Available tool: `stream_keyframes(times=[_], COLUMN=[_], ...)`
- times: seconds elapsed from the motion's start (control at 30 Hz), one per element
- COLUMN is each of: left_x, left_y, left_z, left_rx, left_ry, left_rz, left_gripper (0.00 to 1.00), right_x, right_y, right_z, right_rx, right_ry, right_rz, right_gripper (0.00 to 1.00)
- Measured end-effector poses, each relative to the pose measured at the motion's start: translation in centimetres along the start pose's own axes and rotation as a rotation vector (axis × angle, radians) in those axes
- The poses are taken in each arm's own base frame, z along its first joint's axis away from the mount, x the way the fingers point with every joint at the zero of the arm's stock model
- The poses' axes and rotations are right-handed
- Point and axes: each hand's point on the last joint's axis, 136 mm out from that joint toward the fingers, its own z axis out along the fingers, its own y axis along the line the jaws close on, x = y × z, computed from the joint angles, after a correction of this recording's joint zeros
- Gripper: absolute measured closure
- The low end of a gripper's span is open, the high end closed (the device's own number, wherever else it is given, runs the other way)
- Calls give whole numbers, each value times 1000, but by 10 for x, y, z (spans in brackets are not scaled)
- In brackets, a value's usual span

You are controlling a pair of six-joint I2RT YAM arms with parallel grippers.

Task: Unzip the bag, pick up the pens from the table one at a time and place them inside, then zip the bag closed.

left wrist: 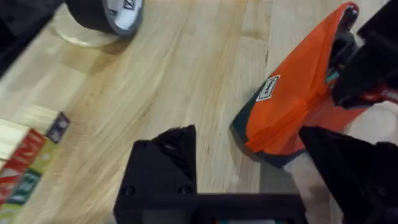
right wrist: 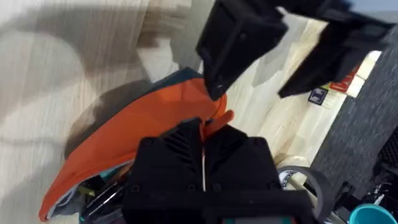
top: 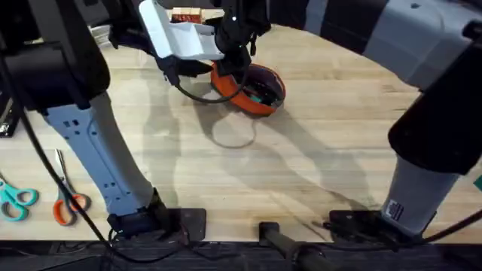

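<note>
Near my bases, at the left edge of the worktop (top: 316,158), lie teal scissors (top: 16,199) and orange scissors (top: 68,205), side by side, well apart from the bag. Mid-worktop there's a faint ring mark (top: 233,134) just in front of the bag.

Far side: the bag (top: 252,89) lies on the worktop, orange with a dark edge, its mouth gaping open; dark and teal things show inside, can't tell which items they are. Both my tools meet at it.

My right tool (right wrist: 204,163) has its fingers pressed together on a small orange tab (right wrist: 217,121) at the bag's (right wrist: 149,124) edge, so it's clamped on the bag. From that wrist camera the opening shows dark stick-like things inside, too blurry to name.

My left tool (left wrist: 264,168) has its fingers (left wrist: 168,152) spread apart, straddling the near end of the bag (left wrist: 298,99); a small white label (left wrist: 268,88) sits on the orange fabric. Can't tell if the fingers touch the fabric.

Beyond the bag: a black tape roll (left wrist: 107,14) on a pale disc, and a colourful box (left wrist: 25,165) near the worktop's far edge
</note>
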Motion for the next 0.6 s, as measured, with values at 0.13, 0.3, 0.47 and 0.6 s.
stream_keyframes(times=[0.13, 0.3, 0.47, 0.6], left_x=[8, 9, 6, 4], left_y=[-4, -6, -8, -10], left_z=[8, 11, 14, 18], left_rx=[33, 49, 57, 66], left_ry=[-25, -46, -56, -54], left_rz=[-56, -83, -83, -78], left_gripper=[8, 8, 8, 6], right_x=[0, 0, 0, 0], right_y=[0, 0, 0, 0], right_z=[0, 0, 0, 0], right_rx=[0, 0, 0, 0], right_ry=[0, 0, 0, 0], right_rz=[0, 0, 0, 0], right_gripper=[971, 971, 971, 971])
